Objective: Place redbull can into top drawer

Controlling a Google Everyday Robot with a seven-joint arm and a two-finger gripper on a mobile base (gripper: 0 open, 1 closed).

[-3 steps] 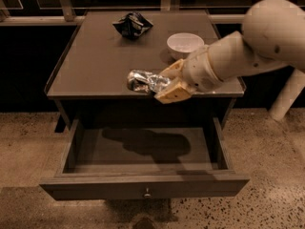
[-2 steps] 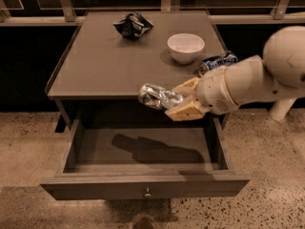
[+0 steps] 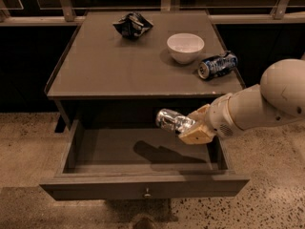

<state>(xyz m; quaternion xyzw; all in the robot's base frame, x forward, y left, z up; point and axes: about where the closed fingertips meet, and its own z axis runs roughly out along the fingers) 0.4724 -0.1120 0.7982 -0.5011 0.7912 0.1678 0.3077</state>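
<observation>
The redbull can (image 3: 170, 120) is a small dented silver can, held on its side in my gripper (image 3: 188, 128). The gripper is shut on it and hangs above the right half of the open top drawer (image 3: 143, 187), just below the table's front edge. The drawer is pulled out, with a flat front panel and a small round knob (image 3: 147, 192). The can's shadow falls on the drawer floor (image 3: 109, 151). My white arm (image 3: 267, 101) comes in from the right.
On the tabletop (image 3: 109, 70) lie a crumpled dark foil bag (image 3: 133, 25) at the back, a white bowl (image 3: 185, 46), and a dark blue can (image 3: 217, 65) on its side at the right edge. Speckled floor surrounds the drawer.
My gripper has carried the can down and to the right, off the tabletop's front edge and over the open drawer. The blue can, hidden before, shows again.
</observation>
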